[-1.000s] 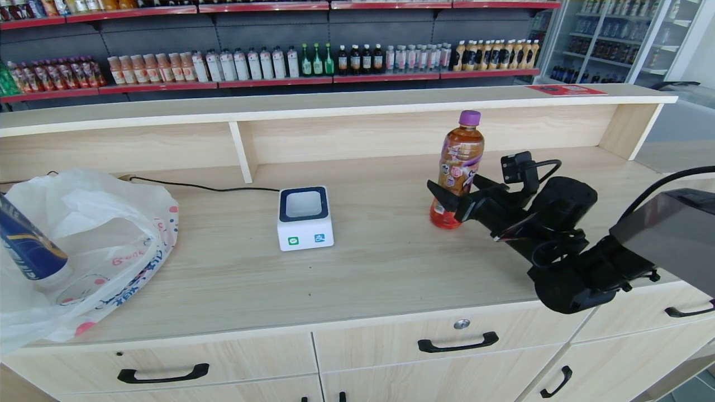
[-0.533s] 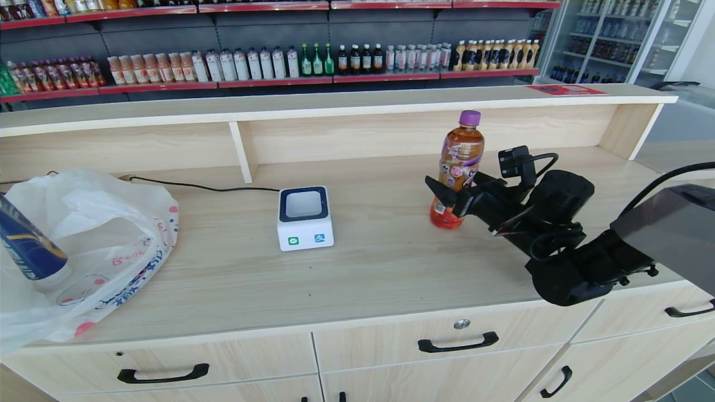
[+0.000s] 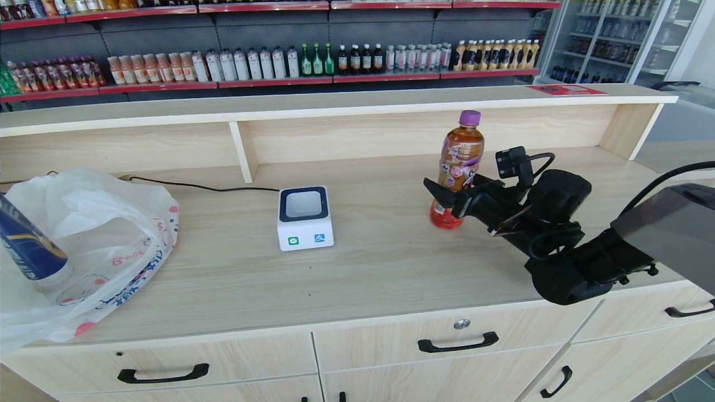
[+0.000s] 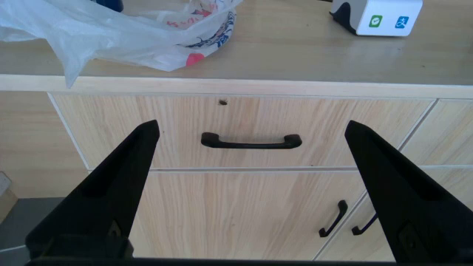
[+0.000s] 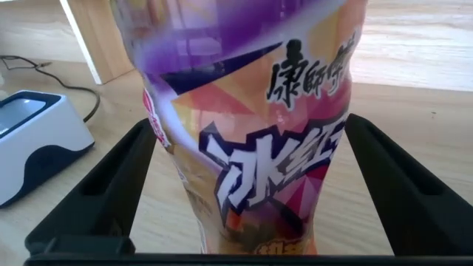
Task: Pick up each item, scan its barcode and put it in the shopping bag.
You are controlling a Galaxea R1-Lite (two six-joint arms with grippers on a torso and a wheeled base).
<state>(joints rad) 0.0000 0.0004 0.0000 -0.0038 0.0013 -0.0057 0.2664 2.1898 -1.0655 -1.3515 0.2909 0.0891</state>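
An orange tea bottle (image 3: 462, 151) with a purple cap stands upright on the right of the wooden counter (image 3: 363, 268). My right gripper (image 3: 449, 196) is open, and its fingers straddle the bottle's lower half. The right wrist view has the bottle (image 5: 251, 111) between the two fingers of the right gripper (image 5: 247, 192), with a narrow gap on each side. A white scanner (image 3: 304, 218) sits mid-counter. The plastic shopping bag (image 3: 100, 234) lies at the left with a blue can (image 3: 28, 243) in it. My left gripper (image 4: 251, 199) hangs open below the counter edge, facing the drawers.
A black cable (image 3: 195, 187) runs along the back from the bag towards the scanner. A raised shelf (image 3: 335, 106) with an upright divider (image 3: 243, 151) bounds the counter's far side. A dark device (image 3: 670, 234) stands at the right edge. Drawers with black handles (image 3: 458, 341) line the front.
My right gripper has slid a little farther forward around the bottle's lower half. The bottle, bag and scanner have stayed put.
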